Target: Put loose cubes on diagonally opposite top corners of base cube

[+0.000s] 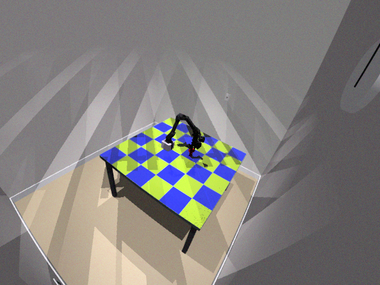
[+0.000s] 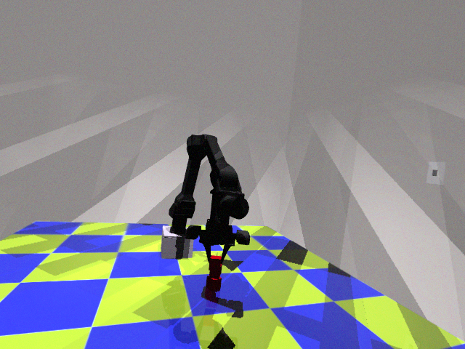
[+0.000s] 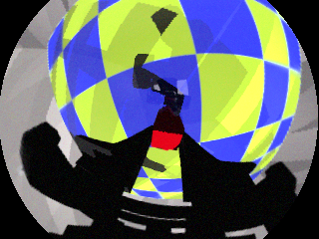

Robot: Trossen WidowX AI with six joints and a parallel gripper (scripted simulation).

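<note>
The base cube (image 2: 213, 284) is dark red in shadow on the checkered table. One loose red cube (image 2: 215, 270) stands on top of it. My gripper (image 2: 216, 259) (image 3: 166, 130) is shut on the other red cube (image 3: 166, 140), whose bright top edge shows just above the standing cube in the exterior view. The held cube is close behind the stack from there and partly hidden by it. In the wrist view the stack is a dark shape beyond the held cube. Contact and the gap between the cubes cannot be told. In the top view the cubes are one small red patch (image 1: 191, 151).
A pale grey block (image 1: 167, 145) (image 2: 168, 246) is at the arm's foot, left of the stack. The arm (image 1: 182, 117) (image 2: 202, 144) arches above the table (image 1: 170, 174) (image 2: 49, 306). Dark shadows fall around the stack. The table edges are away from the cubes.
</note>
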